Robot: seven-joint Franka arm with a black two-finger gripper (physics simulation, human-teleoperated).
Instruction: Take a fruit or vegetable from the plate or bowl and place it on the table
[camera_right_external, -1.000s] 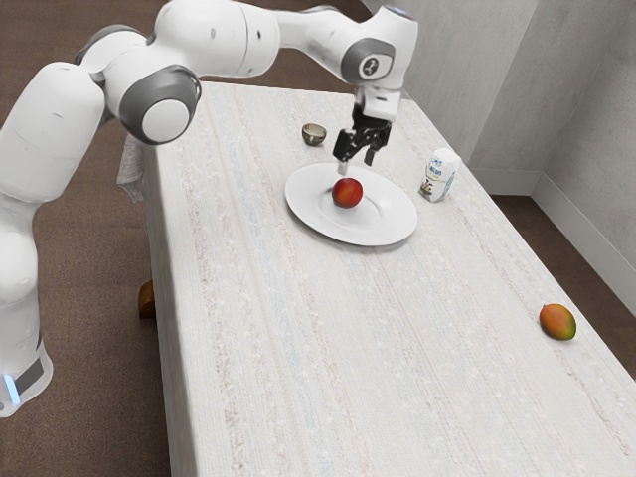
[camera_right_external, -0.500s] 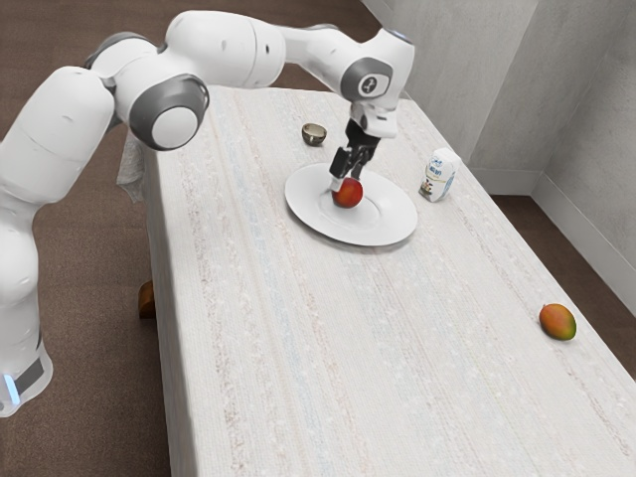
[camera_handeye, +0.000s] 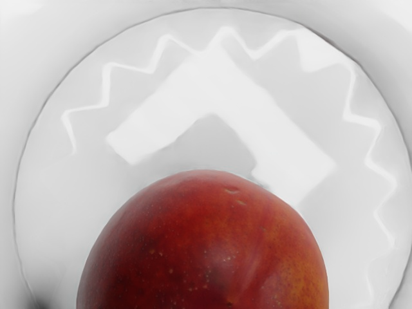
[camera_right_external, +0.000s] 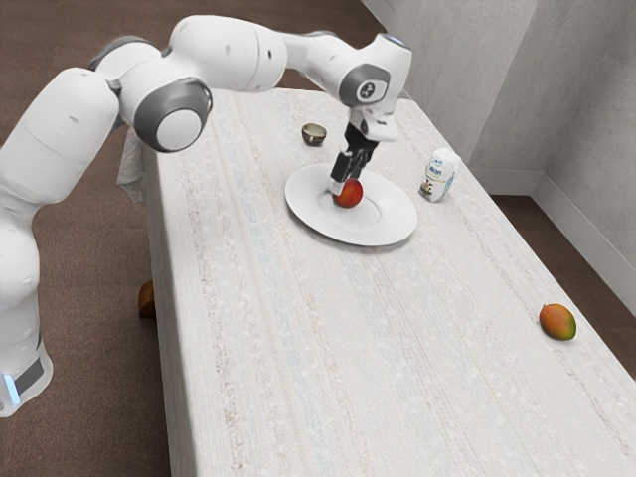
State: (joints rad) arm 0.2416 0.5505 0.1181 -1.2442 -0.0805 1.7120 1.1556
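Plate point(camera_right_external: 301, 209), its dished shape likely checking any roll, bears the red fruit point(camera_right_external: 349, 194) near its middle, where the gripper point(camera_right_external: 345, 186) reaches down to it, how far open or whether clasping I cannot tell from here, with a carton point(camera_right_external: 438, 175), then a mango point(camera_right_external: 557, 322), toward the exterior view's right.

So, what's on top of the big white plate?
One round red fruit is on the plate, with my gripper down at it. The fruit covers the bit of plate right underneath, so I can't see what's there.
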